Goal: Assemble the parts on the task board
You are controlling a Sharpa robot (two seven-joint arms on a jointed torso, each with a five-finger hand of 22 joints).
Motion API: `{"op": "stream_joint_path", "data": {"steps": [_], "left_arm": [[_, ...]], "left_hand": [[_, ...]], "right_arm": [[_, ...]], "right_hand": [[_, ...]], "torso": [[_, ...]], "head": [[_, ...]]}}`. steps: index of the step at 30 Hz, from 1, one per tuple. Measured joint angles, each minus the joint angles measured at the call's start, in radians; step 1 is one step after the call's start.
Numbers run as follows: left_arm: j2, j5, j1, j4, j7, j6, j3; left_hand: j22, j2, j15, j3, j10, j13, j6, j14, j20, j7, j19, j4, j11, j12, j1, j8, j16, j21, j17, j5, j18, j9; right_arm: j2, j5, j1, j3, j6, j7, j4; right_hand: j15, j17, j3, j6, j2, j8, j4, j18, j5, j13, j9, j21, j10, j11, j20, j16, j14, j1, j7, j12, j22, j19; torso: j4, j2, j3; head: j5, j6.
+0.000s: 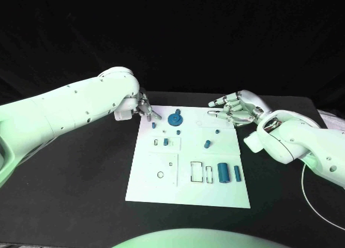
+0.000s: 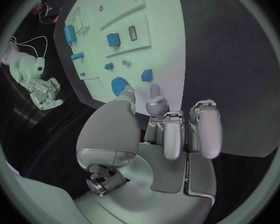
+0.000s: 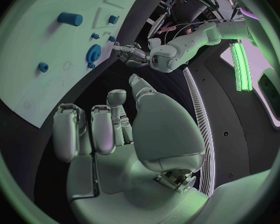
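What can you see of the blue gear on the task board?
The blue gear is a toothed disc with a raised hub, plastic-looking, lying flat near the far edge of the task board. The left hand hovers close beside it; whether a fingertip touches it cannot be told. A small blue part lies just beside it.

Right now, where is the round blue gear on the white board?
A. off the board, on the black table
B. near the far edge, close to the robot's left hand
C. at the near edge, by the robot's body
B: the blue gear sits near the task board's far edge, beside the left hand.
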Motion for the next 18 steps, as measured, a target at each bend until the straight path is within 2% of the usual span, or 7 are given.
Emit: {"op": "stream_joint_path", "data": {"steps": [13,18], "left_arm": [[0.010,0.011,-0.007,-0.009,0.000,0.040,-0.006],[0.011,0.015,-0.010,-0.011,0.000,0.049,-0.007]], "left_hand": [[0.000,0.020,-0.007,-0.007,0.000,0.001,0.004,0.000,-0.004,-0.003,-0.004,-0.007,0.000,0.004,0.020,0.011,0.000,0.000,0.000,0.000,0.000,0.010],[0.000,0.017,-0.007,-0.007,0.003,0.001,0.004,0.000,-0.004,-0.003,-0.004,-0.007,-0.003,0.004,0.028,0.011,0.000,0.000,0.000,0.000,0.000,0.011]], "right_arm": [[0.001,0.000,0.000,0.000,0.001,0.000,-0.001],[0.001,0.000,0.000,0.000,0.002,0.000,-0.001]], "right_hand": [[0.000,0.000,0.000,0.000,0.000,0.000,0.000,0.000,0.004,0.000,0.000,0.000,0.000,0.000,0.000,0.000,0.000,0.000,0.000,0.000,0.000,0.000],[0.000,0.001,0.000,0.000,0.000,0.000,0.000,0.000,0.006,0.000,0.000,0.000,0.000,0.000,0.000,0.000,0.000,0.000,0.000,0.000,0.000,0.000]], "torso": [[-0.0002,-0.001,0.0004],[-0.0001,-0.001,0.0003]], "head": [[0.001,-0.004],[-0.001,-0.005]]}}
